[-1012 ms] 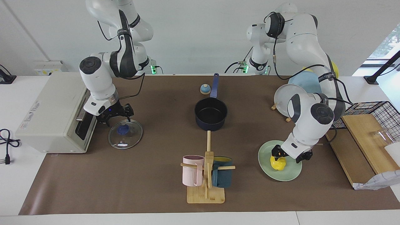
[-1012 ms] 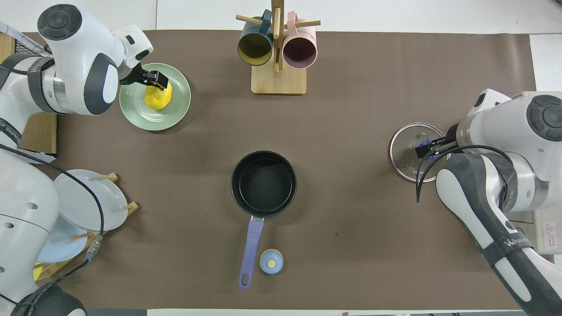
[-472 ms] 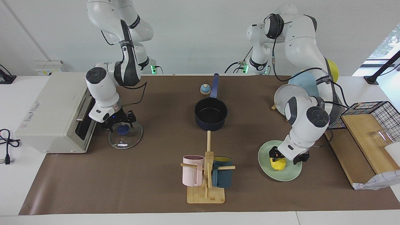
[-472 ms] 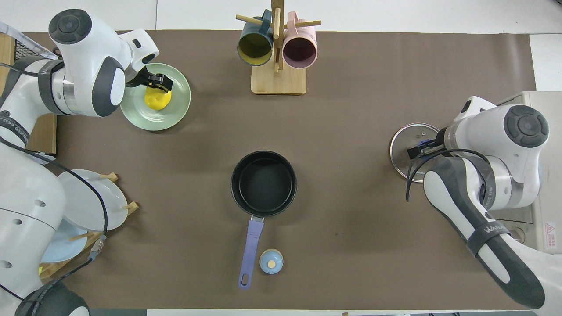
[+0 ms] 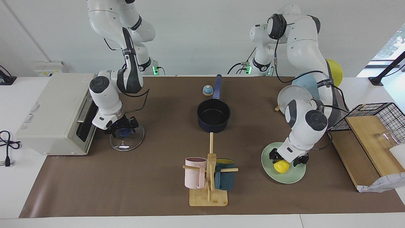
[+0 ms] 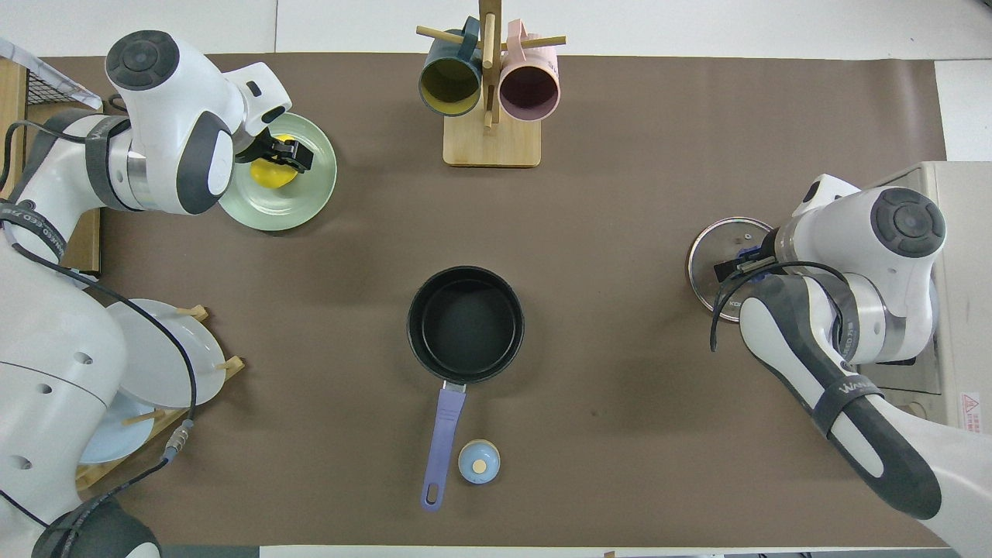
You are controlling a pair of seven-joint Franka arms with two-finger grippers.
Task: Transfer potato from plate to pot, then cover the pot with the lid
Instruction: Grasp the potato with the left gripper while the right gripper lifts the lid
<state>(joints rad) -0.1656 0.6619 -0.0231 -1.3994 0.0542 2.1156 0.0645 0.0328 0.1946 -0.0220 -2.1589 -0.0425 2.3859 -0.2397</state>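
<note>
Facing view: we take the pot (image 5: 213, 114) as our landmark. Toward the left arm's end of the table from it lies the plate (image 5: 294, 176), farther from the robots than the pot, with the potato (image 5: 281, 166) on it. Our left gripper (image 5: 284, 159) is down on the potato, fingers straddling it; they are open, not gripping. Toward the right arm's end from the pot lies the lid (image 5: 127, 140). Our right gripper (image 5: 121, 129) sits at its blue knob; it is open too, not gripping.
</note>
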